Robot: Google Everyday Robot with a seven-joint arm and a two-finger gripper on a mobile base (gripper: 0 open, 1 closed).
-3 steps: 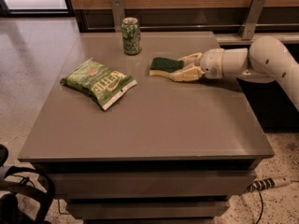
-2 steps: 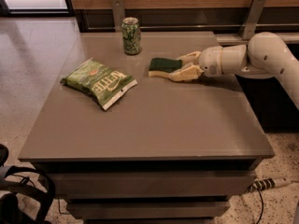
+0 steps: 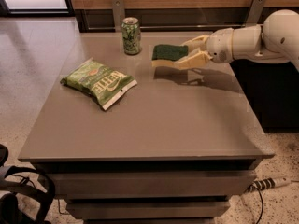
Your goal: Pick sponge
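The sponge (image 3: 167,53) has a dark green top over pale yellow foam. It hangs above the grey table (image 3: 154,120) near the far right, with its shadow on the tabletop below. My gripper (image 3: 188,53) reaches in from the right on a white arm (image 3: 252,41). Its cream fingers (image 3: 192,60) are shut on the sponge's right end and hold it lifted off the surface.
A green drink can (image 3: 131,36) stands at the far edge, just left of the sponge. A green chip bag (image 3: 99,81) lies on the left part of the table. A wooden wall with metal posts runs behind. A cable lies on the floor at the lower right.
My gripper has lifted the sponge off the tabletop; it was resting on the surface before and now hangs above its shadow.
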